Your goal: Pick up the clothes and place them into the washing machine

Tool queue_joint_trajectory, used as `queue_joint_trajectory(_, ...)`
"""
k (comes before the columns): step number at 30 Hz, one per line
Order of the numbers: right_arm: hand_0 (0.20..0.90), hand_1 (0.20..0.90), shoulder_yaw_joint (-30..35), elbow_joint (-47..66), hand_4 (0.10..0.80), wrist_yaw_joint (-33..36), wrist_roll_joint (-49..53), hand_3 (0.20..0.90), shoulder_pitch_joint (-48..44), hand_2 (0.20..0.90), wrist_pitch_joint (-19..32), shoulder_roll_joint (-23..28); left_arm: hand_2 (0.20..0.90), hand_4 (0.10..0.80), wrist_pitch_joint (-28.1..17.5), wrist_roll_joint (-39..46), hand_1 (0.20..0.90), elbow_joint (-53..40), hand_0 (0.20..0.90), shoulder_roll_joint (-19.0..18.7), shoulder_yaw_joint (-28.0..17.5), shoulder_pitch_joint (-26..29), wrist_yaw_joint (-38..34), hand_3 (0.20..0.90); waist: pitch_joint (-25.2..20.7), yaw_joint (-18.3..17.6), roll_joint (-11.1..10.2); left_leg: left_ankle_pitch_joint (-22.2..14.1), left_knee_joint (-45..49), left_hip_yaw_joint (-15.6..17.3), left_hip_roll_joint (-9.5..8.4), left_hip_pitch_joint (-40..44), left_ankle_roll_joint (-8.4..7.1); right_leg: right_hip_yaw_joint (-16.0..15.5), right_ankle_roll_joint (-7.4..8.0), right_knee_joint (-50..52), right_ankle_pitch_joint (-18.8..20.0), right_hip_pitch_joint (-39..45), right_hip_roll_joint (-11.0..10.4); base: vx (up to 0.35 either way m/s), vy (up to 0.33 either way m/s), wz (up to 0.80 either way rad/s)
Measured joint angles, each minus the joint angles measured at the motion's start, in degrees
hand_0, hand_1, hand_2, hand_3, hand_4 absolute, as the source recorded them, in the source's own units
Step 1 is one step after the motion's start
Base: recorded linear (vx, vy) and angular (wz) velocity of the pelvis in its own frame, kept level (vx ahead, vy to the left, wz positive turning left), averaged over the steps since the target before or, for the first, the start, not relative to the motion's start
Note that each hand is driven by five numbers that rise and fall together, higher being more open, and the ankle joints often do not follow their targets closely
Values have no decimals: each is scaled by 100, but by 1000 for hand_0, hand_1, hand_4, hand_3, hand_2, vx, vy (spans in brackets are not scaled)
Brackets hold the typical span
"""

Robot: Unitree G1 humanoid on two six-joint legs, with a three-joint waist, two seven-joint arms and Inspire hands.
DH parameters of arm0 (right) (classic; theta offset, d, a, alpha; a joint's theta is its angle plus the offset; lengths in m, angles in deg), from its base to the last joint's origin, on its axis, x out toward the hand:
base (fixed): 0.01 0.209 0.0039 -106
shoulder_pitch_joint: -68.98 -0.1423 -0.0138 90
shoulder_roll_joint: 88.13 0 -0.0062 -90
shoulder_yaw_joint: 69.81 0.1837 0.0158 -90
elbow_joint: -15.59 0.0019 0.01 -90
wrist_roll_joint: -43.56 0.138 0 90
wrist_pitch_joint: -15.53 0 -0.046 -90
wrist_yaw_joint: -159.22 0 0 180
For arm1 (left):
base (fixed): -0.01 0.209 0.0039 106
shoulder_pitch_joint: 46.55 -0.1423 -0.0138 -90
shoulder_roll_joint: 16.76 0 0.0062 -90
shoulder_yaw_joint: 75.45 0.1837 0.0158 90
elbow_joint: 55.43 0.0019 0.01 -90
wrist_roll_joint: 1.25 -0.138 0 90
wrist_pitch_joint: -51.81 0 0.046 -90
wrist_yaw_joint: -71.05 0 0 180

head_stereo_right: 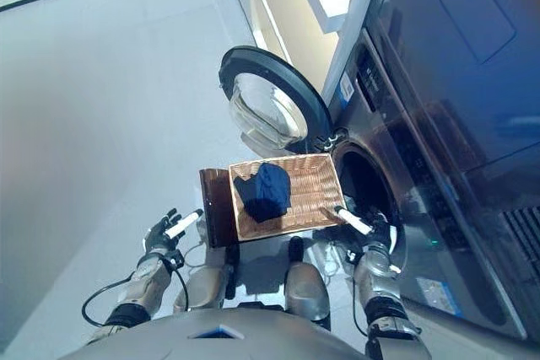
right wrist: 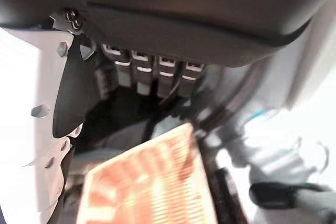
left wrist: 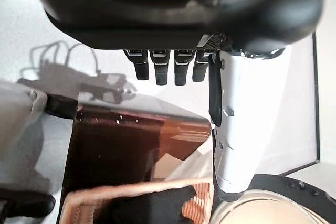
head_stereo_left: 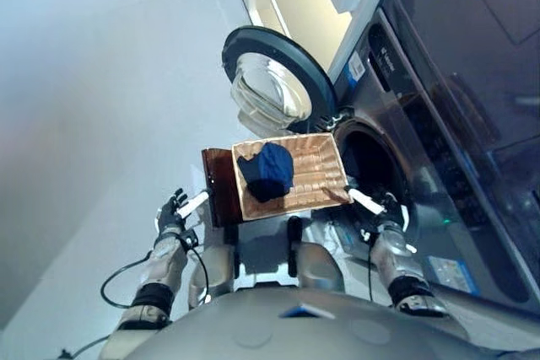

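The left hand (head_stereo_left: 173, 211) hangs beside the dark brown stool (head_stereo_left: 221, 187), fingers (left wrist: 166, 71) relaxed and holding nothing. On the stool sits a wicker basket (head_stereo_left: 316, 176) with a bundle of dark blue clothes (head_stereo_left: 268, 170) lying in its left half. Beyond it the round washing machine door (head_stereo_left: 274, 82) stands swung open. The right hand (head_stereo_left: 384, 208), fingers (right wrist: 165, 80) straight and empty, hovers near the basket's right corner before the dark drum opening (head_stereo_left: 375, 162).

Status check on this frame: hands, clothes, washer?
Left hand and right hand open, empty. Blue clothes lying in basket. Washer door open, drum opening unobstructed.
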Motion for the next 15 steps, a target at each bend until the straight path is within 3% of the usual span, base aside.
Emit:
queue_joint_trajectory(3,900,900,-17,-1,800,4,-1,900,87,900,-7,-70,900,800,1,-2,900,-3,900,-91,-10,-66,-11,900,-39,-5,-51,108,-322,176,-168,228,115,43,154,-48,94,8,-180,41,104,-25)
queue_joint_trajectory(4,900,900,-32,-1,800,-8,-2,900,90,900,-10,-135,900,800,-2,-3,900,-7,900,-141,-57,-72,-13,900,-70,20,-65,161,-432,250,-214,290,128,98,281,-107,181,14,-226,43,82,-14)
queue_joint_trajectory(7,900,900,-55,1,800,-34,-8,900,71,900,-18,-252,900,800,-14,-4,900,-39,900,-204,-159,-76,-24,900,-116,44,-76,181,-600,306,-256,399,147,155,443,-192,429,43,-254,34,69,-7)
queue_joint_trajectory(11,900,900,-107,17,800,-38,-127,900,-104,900,-49,-240,900,800,-79,-1,900,-63,900,-207,-165,-83,-27,900,-118,58,-67,157,-618,323,-232,476,158,156,435,-340,444,195,-210,8,76,-3)
queue_joint_trajectory(15,900,900,-200,67,800,-32,-395,900,-436,900,-122,-90,900,800,-108,0,900,-254,900,-209,-157,-120,-14,900,-44,75,-66,107,-574,451,-211,417,173,236,403,205,299,-211,-162,-87,31,-24)
